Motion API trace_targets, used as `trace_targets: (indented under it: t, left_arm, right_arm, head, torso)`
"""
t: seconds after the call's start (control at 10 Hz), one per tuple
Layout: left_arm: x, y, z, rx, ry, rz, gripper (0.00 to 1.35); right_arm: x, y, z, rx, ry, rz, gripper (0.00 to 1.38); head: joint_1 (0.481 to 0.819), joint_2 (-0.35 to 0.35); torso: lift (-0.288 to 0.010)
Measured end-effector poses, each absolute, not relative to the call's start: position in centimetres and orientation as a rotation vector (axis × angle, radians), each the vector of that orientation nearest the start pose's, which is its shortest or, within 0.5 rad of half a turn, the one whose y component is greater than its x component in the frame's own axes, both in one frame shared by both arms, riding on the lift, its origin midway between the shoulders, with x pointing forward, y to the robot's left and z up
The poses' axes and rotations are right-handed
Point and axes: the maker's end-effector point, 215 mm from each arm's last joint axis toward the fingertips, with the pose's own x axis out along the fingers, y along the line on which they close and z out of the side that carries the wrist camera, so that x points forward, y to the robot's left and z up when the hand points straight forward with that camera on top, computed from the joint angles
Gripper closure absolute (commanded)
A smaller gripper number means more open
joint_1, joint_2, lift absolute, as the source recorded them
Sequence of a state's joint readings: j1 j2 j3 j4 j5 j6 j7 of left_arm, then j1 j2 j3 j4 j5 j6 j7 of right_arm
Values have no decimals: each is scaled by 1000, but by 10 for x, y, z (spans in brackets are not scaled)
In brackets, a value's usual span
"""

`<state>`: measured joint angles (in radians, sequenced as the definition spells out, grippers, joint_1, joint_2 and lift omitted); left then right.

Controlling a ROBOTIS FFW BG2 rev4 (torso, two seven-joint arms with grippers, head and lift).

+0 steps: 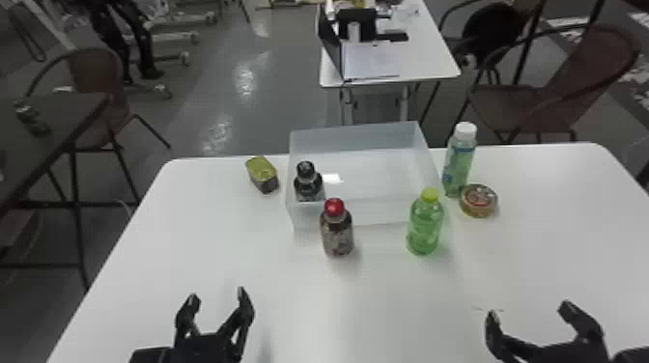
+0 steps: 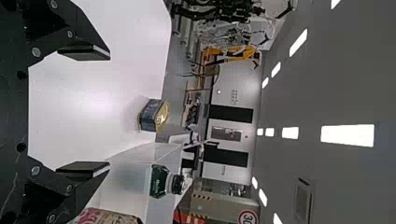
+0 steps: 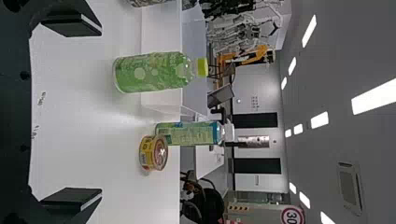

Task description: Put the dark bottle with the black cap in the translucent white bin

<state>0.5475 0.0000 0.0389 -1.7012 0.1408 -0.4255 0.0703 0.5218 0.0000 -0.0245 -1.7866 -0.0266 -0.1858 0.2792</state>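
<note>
Left end effector (image 1: pixel 218 295) and right end effector (image 1: pixel 529 311) wide open, empty, over near part of desk (image 1: pixel 193 241). Beyond: red-capped bottle (image 1: pixel 337 234), green bottle (image 1: pixel 424 227) upright before translucent white bin (image 1: pixel 357 140). Dark bottle (image 1: pixel 309 186) inside, at left front corner.

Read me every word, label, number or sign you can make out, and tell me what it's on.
"30": round red-rimmed sign in the background.
Print on the dark bottle, red-capped bottle, green bottle, white-capped bottle, round can and oblong can: too small or blurred.
Small marks on the tabletop: unreadable.
</note>
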Motion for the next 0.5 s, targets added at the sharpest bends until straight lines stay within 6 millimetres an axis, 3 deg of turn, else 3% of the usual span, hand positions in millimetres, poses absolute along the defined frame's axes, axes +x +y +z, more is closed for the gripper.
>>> trace_targets:
  t: [0.5]
  left_arm:
    - [392, 282, -421, -117, 5, 167, 414]
  right_arm:
    - [408, -184, -432, 34, 120, 250, 84]
  head:
    - [695, 140]
  torso:
    - [-91]
